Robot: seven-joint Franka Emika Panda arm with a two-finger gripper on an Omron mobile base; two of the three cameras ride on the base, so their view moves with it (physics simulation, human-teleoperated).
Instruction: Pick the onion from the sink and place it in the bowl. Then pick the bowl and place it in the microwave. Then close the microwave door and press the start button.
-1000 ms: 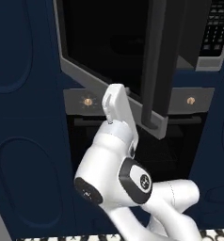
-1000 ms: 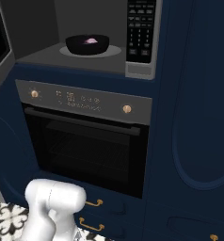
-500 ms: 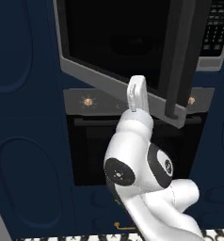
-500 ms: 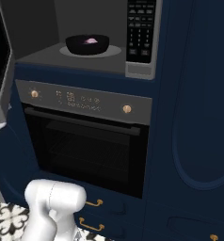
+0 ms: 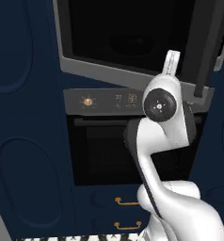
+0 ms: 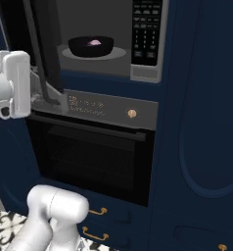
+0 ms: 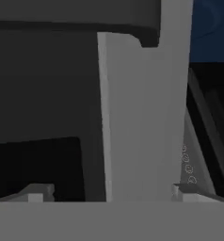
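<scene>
Grey-framed door (image 5: pixel 132 37) half shut: push its edge steadily, jaws spread wide, bowl (image 6: pixel 91 46) already inside microwave (image 6: pixel 116 41).

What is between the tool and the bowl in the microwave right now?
The microwave door, part open, stands between them. In the right base view its dark edge crosses left of the bowl; in the hand view its grey frame fills the space ahead of the tool.

microwave door (image 6: pixel 40 44): swung further toward shut | hand (image 7: pixel 109 193): has risen, pressing door frame
</scene>
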